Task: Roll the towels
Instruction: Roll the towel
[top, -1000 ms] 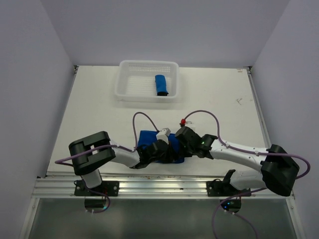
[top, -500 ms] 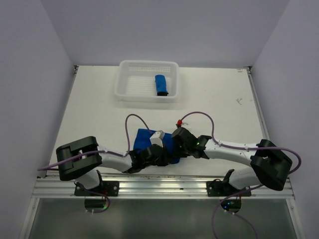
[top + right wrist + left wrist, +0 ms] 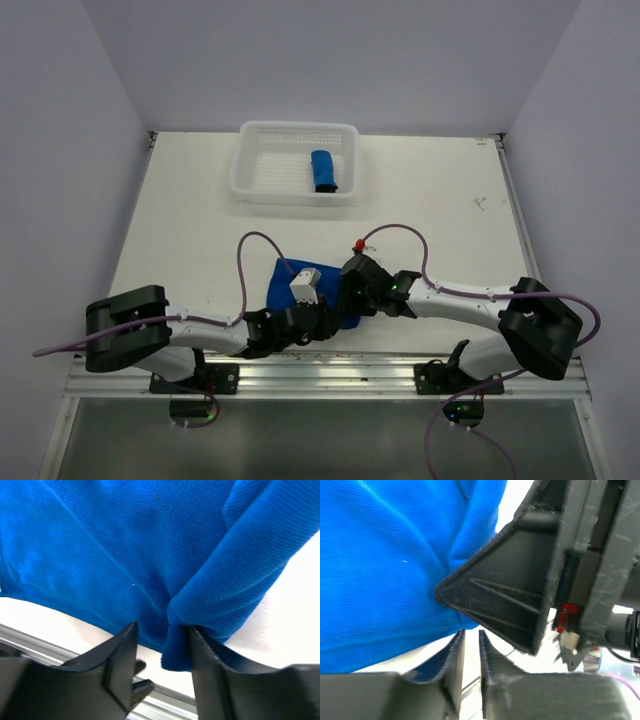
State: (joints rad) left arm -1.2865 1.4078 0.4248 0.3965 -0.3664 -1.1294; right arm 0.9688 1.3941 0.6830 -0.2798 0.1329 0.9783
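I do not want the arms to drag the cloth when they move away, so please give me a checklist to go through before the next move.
1. First towel finished: ok. The rolled towel lies inside the white basket.
2. Other towel rolled: not ok. The second towel lies bunched on the table.
3. Cloth clear of the right gripper: not ok. Its jaws are open, but a fold of the second towel sits between them.
4. Cloth clear of the left gripper: ok. A narrow gap, nothing in it.
5. Room between the two grippers: not ok. They are very close together at the towel.
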